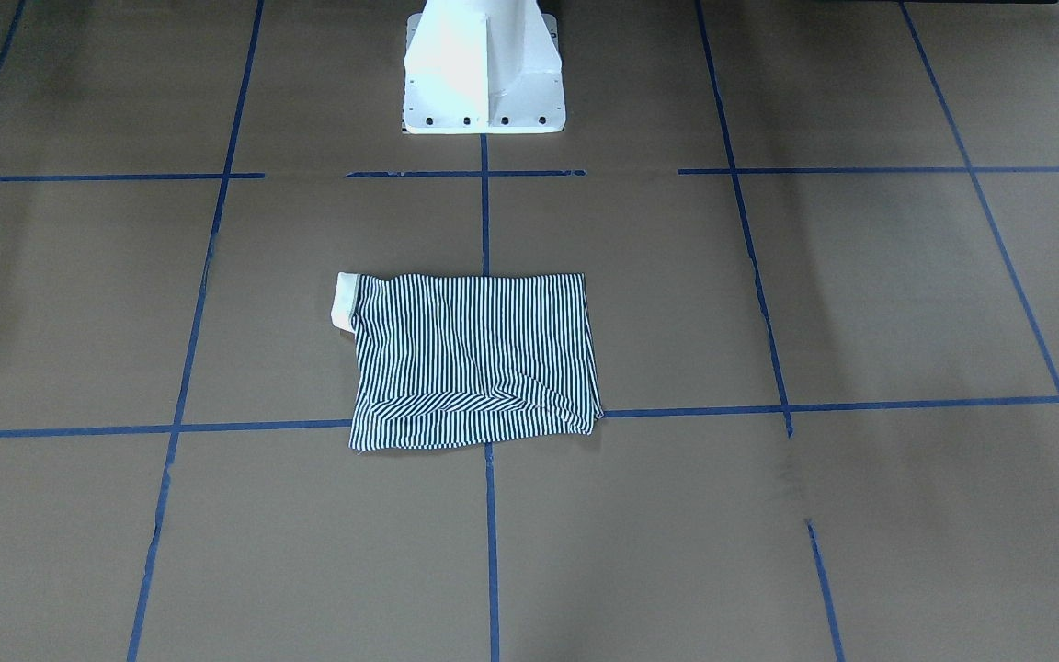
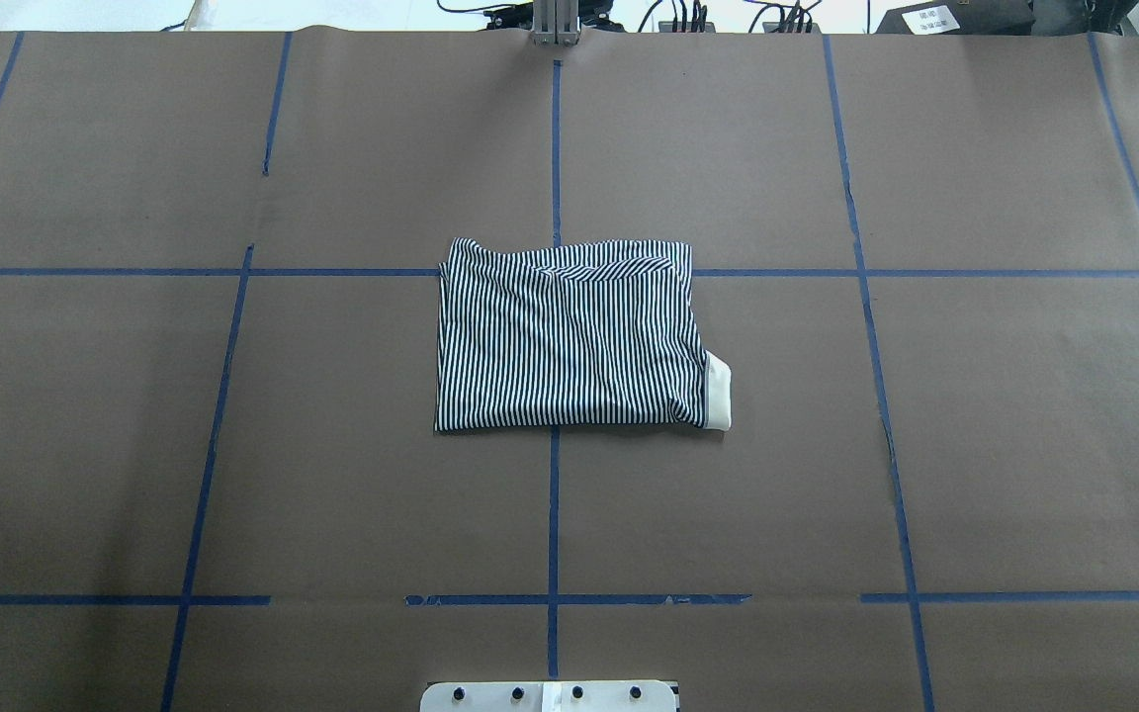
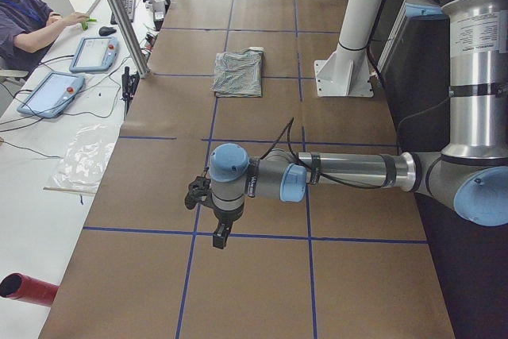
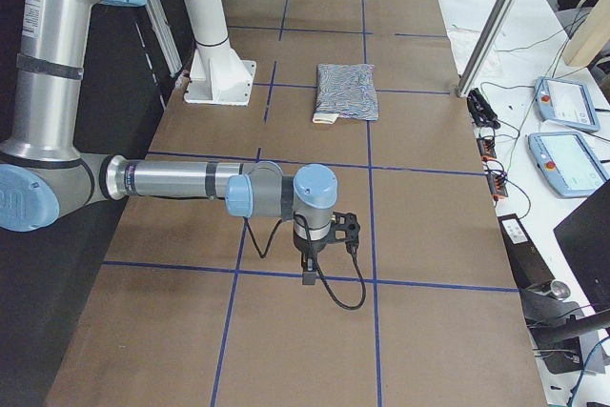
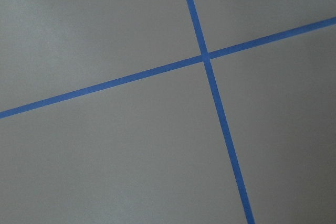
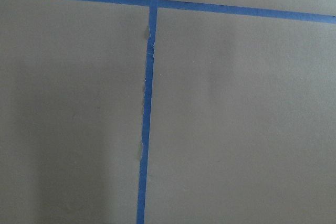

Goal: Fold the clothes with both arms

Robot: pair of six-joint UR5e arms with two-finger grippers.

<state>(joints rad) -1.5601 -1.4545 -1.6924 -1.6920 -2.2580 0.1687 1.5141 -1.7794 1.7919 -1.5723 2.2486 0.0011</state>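
Shirt (image 2: 569,341) lies folded in a striped rectangle mid-tabletop (image 2: 925,445), over a crossing of blue tape (image 2: 555,494). The left arm (image 3: 349,168) and right arm (image 4: 181,180) reach over opposite ends, well apart from it. Whether the left tool (image 3: 220,240) or right tool (image 4: 308,278) is spread, I cannot tell. A cream collar (image 2: 718,391) pokes out.

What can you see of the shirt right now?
The shirt is soft fabric in thin navy-and-white stripes, folded into a flat, roughly rectangular packet at the centre of the table, over a crossing of blue tape lines. A cream band sticks out at its near corner on the robot's right. A diagonal fold shows along its far edge. Only the table touches it.
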